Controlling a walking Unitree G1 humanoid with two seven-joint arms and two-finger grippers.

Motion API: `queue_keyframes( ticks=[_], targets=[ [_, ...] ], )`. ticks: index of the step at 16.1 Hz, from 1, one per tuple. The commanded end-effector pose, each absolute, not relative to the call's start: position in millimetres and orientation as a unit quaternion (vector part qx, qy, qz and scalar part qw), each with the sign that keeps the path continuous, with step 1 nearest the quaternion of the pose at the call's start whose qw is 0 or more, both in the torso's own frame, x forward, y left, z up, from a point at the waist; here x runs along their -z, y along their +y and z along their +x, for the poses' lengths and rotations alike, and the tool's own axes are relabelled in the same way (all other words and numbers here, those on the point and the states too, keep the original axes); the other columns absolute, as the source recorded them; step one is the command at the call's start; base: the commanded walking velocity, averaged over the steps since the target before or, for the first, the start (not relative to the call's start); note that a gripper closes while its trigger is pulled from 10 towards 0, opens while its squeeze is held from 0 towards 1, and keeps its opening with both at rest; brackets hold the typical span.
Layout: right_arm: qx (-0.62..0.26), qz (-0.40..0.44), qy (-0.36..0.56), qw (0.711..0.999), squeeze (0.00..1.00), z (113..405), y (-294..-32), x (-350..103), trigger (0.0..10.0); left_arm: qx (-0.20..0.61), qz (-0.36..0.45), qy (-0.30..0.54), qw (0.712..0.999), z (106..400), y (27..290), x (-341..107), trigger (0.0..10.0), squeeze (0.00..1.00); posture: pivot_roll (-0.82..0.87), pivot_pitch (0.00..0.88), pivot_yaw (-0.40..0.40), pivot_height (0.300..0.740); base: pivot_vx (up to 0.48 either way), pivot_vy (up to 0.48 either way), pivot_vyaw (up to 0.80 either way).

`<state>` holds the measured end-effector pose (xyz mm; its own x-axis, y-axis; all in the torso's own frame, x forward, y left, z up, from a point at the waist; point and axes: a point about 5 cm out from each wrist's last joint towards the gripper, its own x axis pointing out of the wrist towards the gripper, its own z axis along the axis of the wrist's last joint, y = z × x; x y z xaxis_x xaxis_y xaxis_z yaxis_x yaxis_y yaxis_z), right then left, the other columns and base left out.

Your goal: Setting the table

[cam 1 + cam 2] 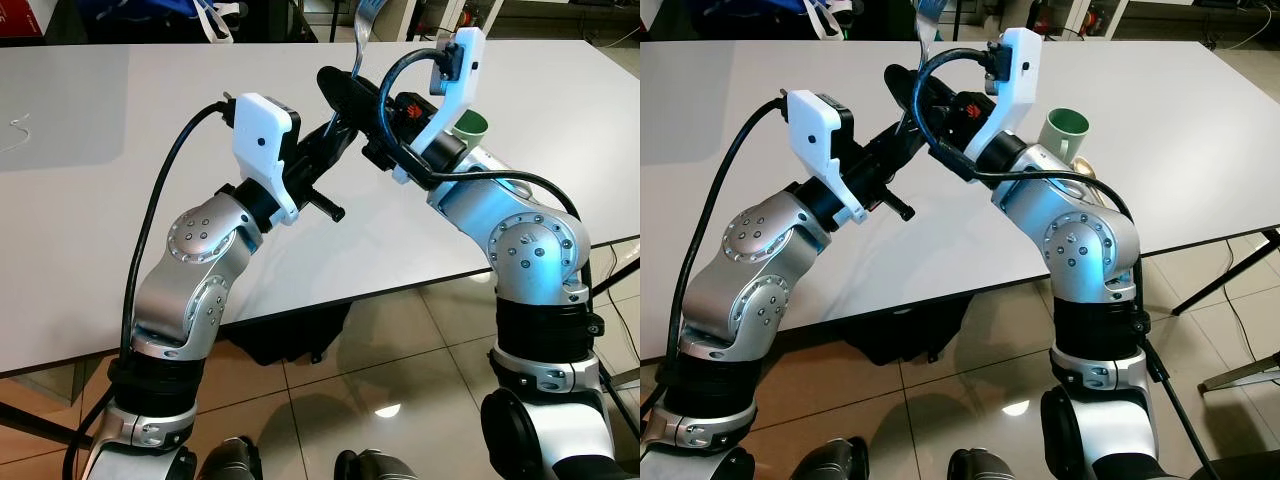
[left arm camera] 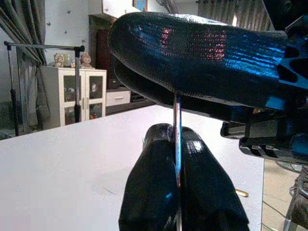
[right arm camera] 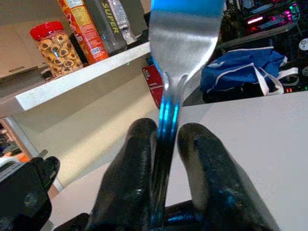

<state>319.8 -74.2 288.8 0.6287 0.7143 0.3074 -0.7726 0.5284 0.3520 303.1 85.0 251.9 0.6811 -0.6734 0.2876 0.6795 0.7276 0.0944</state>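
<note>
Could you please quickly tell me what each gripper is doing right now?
Left gripper: shut on the fork's thin handle, above the white table.
Right gripper: open around the same fork, higher up near its head.

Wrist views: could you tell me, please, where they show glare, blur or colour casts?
Right wrist view: the fork carries a blue cast along its top edge and neck, and the black fingers on either side of it are soft and out of focus. Left wrist view: pink and blue sheen lies on the right gripper's fingers, the left fingers look blurred, and the far room is sharper.
</note>
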Motion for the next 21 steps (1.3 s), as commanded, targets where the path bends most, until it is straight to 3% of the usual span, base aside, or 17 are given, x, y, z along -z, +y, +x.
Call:
queue_keyframes(
  ticks=[1, 11, 15, 20, 21],
  targets=[
    [-0.401, 0.233, -0.077, 0.883, 0.00, 324.0, -84.7, -292.8, 0.0, 0.378, -0.013, -0.167, 0.911, 300.4, 82.7, -257.7, 0.0, 0.00, -0.06, 0.115, -0.108, 0.740, 0.000, 0.000, 0.00],
    [-0.404, 0.234, -0.080, 0.881, 0.00, 323.0, -84.5, -292.5, 0.0, 0.378, -0.014, -0.170, 0.910, 300.4, 82.8, -258.7, 0.0, 0.00, -0.06, 0.094, -0.107, 0.740, 0.000, 0.000, 0.00],
    [-0.378, 0.212, -0.077, 0.898, 0.00, 329.3, -90.3, -292.4, 0.0, 0.371, -0.021, -0.172, 0.912, 301.0, 82.2, -257.8, 0.0, 0.00, -0.06, 0.082, -0.119, 0.740, 0.000, 0.000, 0.00],
    [-0.377, 0.212, -0.081, 0.898, 0.00, 328.2, -87.7, -295.9, 0.0, 0.371, -0.019, -0.175, 0.912, 302.8, 84.4, -259.7, 0.0, 0.00, -0.07, 0.088, -0.099, 0.740, 0.000, 0.000, 0.00],
    [-0.374, 0.214, -0.081, 0.899, 0.00, 328.2, -87.6, -295.3, 0.0, 0.373, -0.016, -0.176, 0.911, 303.3, 84.2, -259.9, 10.0, 0.24, -0.07, 0.087, -0.099, 0.740, 0.000, 0.000, 0.00]
  ],
)
